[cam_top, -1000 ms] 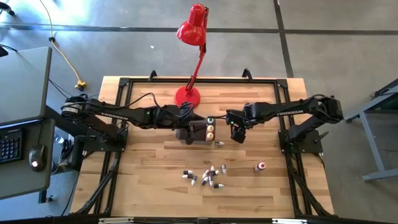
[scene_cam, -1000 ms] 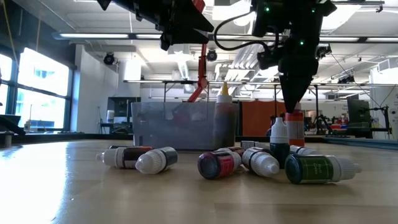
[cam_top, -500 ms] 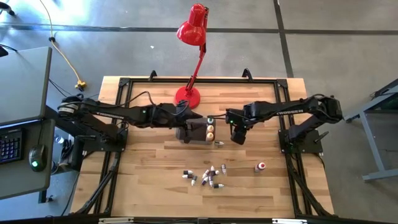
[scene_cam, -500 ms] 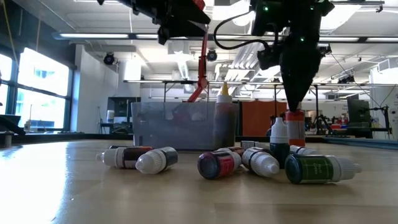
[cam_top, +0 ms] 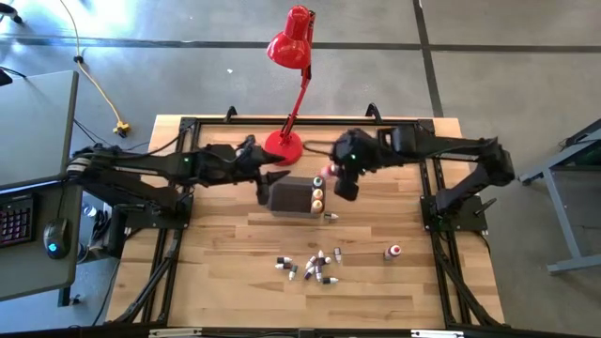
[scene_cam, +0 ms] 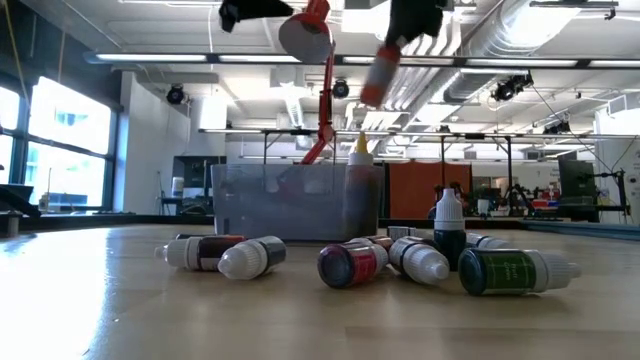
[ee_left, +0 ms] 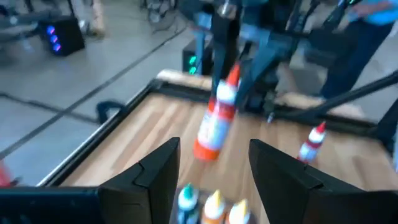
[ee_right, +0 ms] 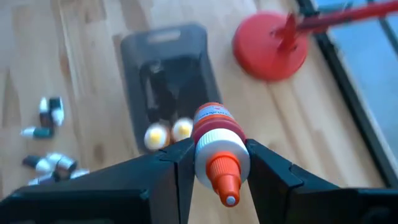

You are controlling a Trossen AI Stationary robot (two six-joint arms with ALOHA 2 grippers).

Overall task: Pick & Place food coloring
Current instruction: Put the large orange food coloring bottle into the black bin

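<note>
The right claw [ee_right: 214,163] has gone up and back from the spot beside the tub, and now it is high over the bench [cam_top: 216,282], clenched on a red bottle [ee_right: 216,146] with a white collar and an orange tip. The bottle hangs tilted in the air above the end of the grey tub [cam_top: 291,195]. Before, that bottle was low, just past the tub. The left claw [cam_top: 265,178] has pulled back from over the tub to its far corner near the lamp base; its fingers [ee_left: 155,171] stand apart with nothing between them. Three bottles [cam_top: 317,192] stand in a row inside one end of the tub: one with a green top and two with yellow tops. One small bottle [cam_top: 331,217] lies on the bench just beside the tub. A heap of about ten little bottles [cam_top: 310,266] lies nearer the front. One red bottle [cam_top: 394,252] stands alone, well apart from the heap. One red lamp [cam_top: 291,42] stands at the back.
</note>
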